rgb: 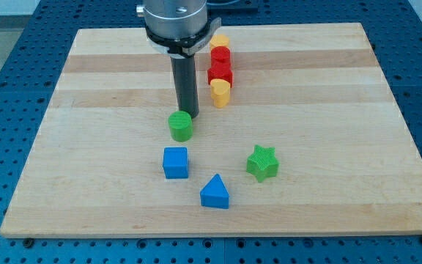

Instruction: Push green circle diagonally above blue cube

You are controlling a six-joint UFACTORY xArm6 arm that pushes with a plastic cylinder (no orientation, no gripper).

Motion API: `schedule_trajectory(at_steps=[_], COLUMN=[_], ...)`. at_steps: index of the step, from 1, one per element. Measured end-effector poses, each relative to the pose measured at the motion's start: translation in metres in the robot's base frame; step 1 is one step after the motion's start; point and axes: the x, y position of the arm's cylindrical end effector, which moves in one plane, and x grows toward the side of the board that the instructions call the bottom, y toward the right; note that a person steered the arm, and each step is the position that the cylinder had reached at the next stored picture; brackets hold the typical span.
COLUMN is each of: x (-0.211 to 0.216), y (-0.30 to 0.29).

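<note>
The green circle (181,126), a short cylinder, stands near the board's middle. The blue cube (175,162) lies just below it, slightly to the view's left. My tip (187,115) is at the green circle's top right edge, touching or nearly touching it. The dark rod rises from there to the arm's grey mount (176,22) at the view's top.
A blue triangle (215,192) lies below and right of the cube. A green star (262,163) is to the right. A column of a yellow block (220,41), two red blocks (220,64) and a yellow heart (220,93) stands right of the rod. Wooden board (343,110).
</note>
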Motion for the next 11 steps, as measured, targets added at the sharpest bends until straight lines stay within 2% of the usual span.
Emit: schedule_trajectory(at_steps=[3, 4, 7, 11], x=[0.009, 0.025, 0.025, 0.025], y=[0.03, 0.026, 0.015, -0.027])
